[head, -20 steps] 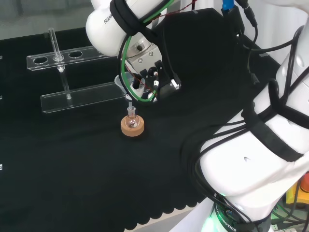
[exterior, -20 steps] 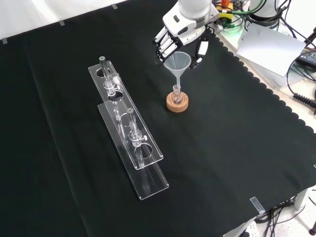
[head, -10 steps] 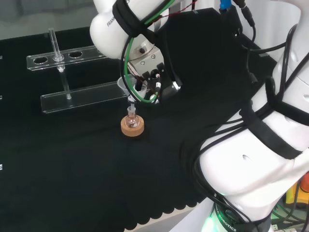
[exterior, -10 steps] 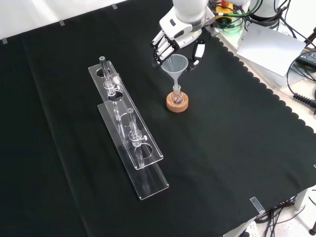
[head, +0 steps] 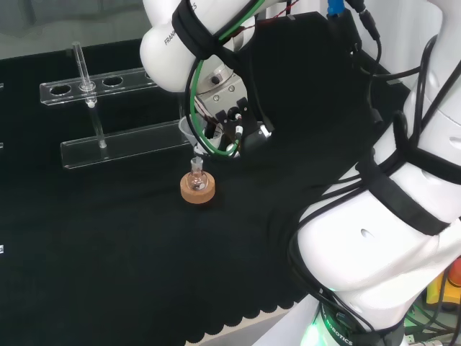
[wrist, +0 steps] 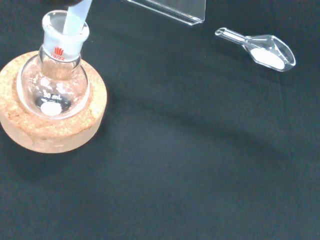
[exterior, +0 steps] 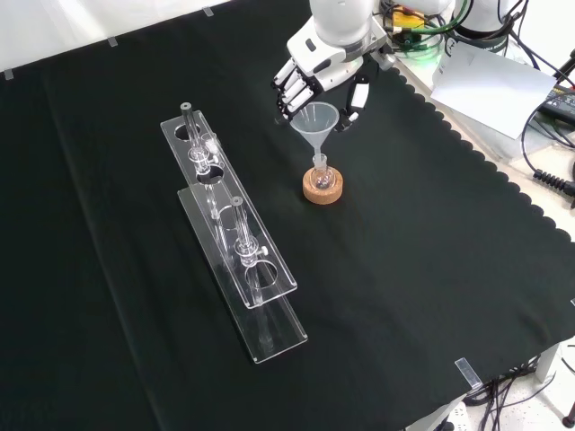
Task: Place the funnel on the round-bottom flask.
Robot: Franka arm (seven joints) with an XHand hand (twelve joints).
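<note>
The clear funnel (exterior: 314,121) stands with its stem in the neck of the round-bottom flask (exterior: 322,173), which sits on a cork ring (exterior: 322,187) on the black-clothed counter (exterior: 431,269). In the front view the flask and its stand are in the far middle of the cloth, right of the test-tube rack. The wrist view shows the tip of the funnel stem (wrist: 76,19) inside the flask's (wrist: 54,85) mouth, leaning slightly against the rim, with the cork ring (wrist: 52,127) under the bulb.

The robot hand (exterior: 316,72) is at the funnel's cone, coming in from the far side in the front view. Its dark fingers (exterior: 289,90) are curled at the cone's left rim and the thumb (exterior: 352,99) reaches down on the right rim, so the funnel's mouth sits between them; whether they actually touch the rim I cannot tell. In the head view the robot hand (head: 227,119) is just above the flask (head: 196,175), with the funnel (head: 189,133) at its left edge.

A clear acrylic test-tube rack (exterior: 235,238) runs from far left toward the near middle of the front view, carrying a few glass tubes. In the wrist view a small clear scoop (wrist: 257,47) holding white powder lies on the cloth, well apart from the flask.
</note>
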